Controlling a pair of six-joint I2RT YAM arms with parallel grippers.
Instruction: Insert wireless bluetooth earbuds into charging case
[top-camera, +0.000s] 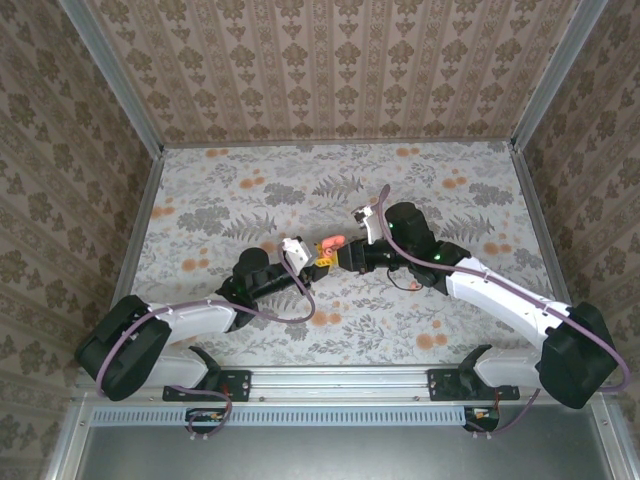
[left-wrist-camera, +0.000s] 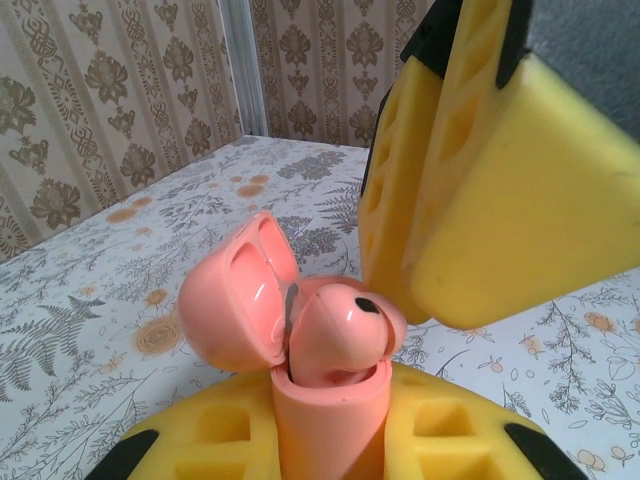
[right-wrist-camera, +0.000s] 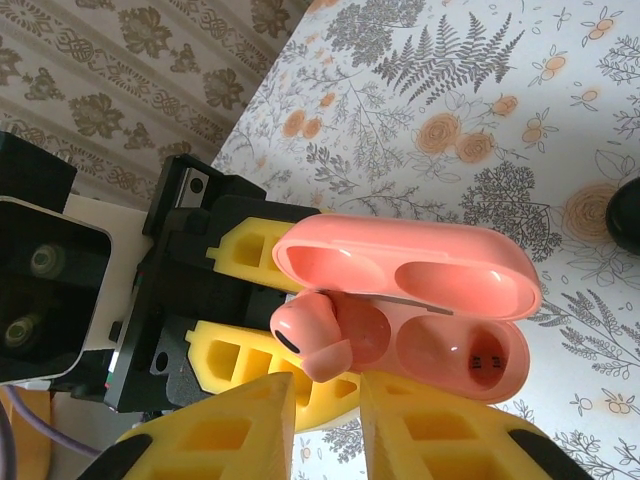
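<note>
Left end effector: clamped on the charging case, lid open, centre of top view.
Earbud: sits in one case socket.
Right end effector: slightly parted, empty, just beside the earbud.

Qty: 1 pink charging case, 2 pink earbuds, 1 black disc at right edge of frame.

White-and-black arms, purple cables, yellow pocketed gripper fingers.
</note>
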